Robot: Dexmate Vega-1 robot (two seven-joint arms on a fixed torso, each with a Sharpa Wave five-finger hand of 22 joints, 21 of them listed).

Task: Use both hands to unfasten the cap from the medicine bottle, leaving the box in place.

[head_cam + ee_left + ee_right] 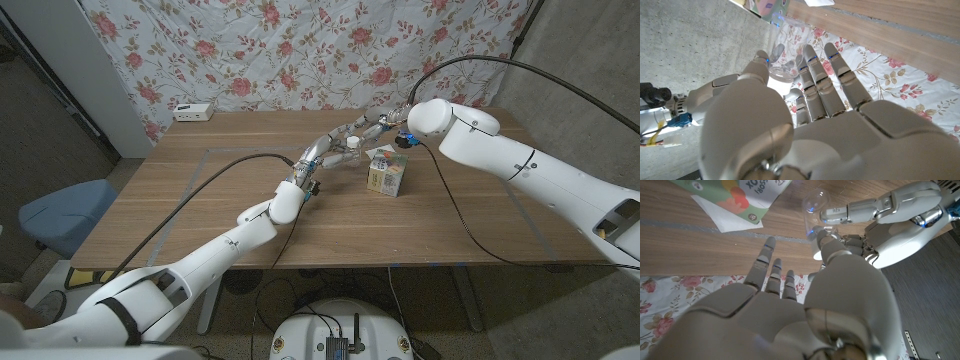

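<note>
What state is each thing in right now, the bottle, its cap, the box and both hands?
Medicine bottle: clear, lifted off the table, held by the left hand.
Cap: white, on the bottle; loosened or not, cannot tell.
Box: standing on the table, closed, untouched.
Left hand: fingers wrapped around the bottle.
Right hand: thumb at the cap end, other fingers spread; grip unclear.

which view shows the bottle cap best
The left wrist view: the white cap sits close up between the left hand's thumb and fingers, bottle beyond. The right wrist view shows the clear bottle, its cap partly hidden behind the right hand. In the head view it's a tiny white dot.
</note>
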